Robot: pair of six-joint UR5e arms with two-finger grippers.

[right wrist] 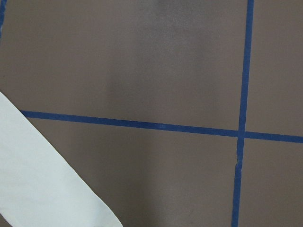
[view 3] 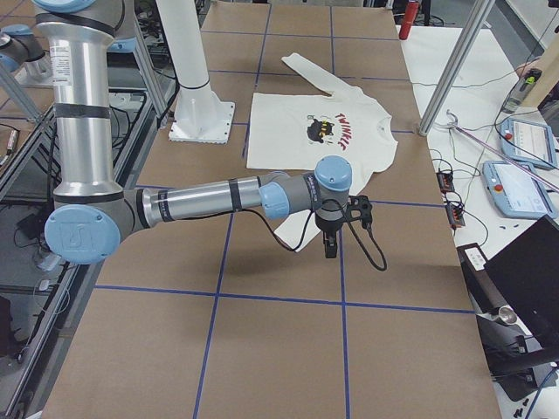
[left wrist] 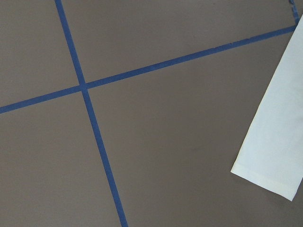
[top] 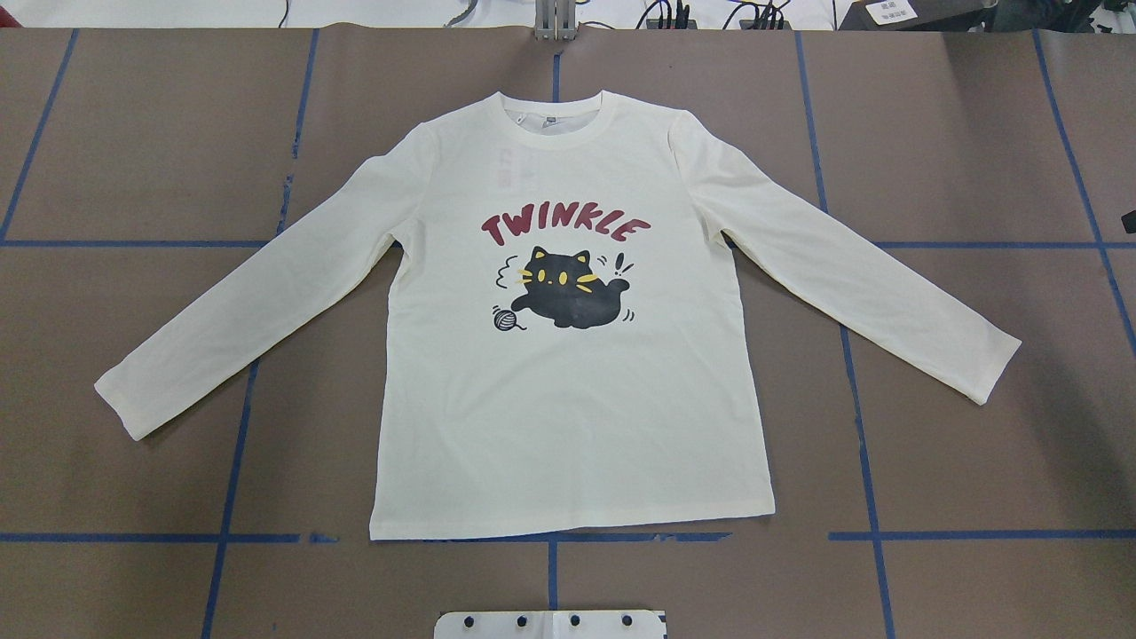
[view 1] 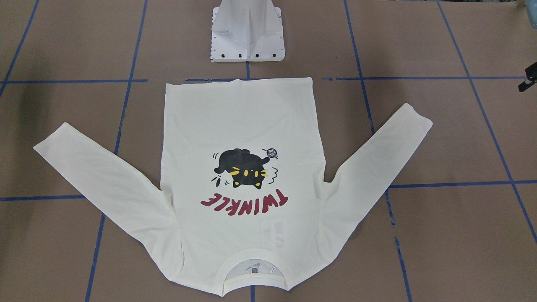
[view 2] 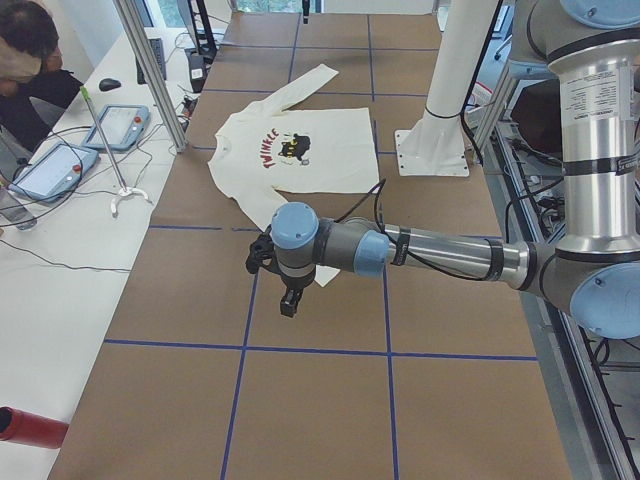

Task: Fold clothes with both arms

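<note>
The cream long-sleeved T-shirt (top: 568,399) lies flat in the middle of the table. Its black cat and red "TWINKLE" print face up, and both sleeves are spread out and angled away from the body (view 1: 243,121). My left gripper (view 2: 288,300) hangs above the table just beyond the left sleeve's end, whose cuff (left wrist: 270,156) shows in the left wrist view. My right gripper (view 3: 330,243) hovers likewise by the right sleeve (right wrist: 42,184). Neither touches the cloth. I cannot tell whether either is open or shut.
Blue tape lines (top: 550,536) grid the brown table. The white pedestal base (view 1: 247,37) stands at the shirt's hem side. Along the far bench are a seated person (view 2: 25,45), tablets (view 2: 115,125), metal posts (view 2: 150,70) and a red cylinder (view 2: 30,428).
</note>
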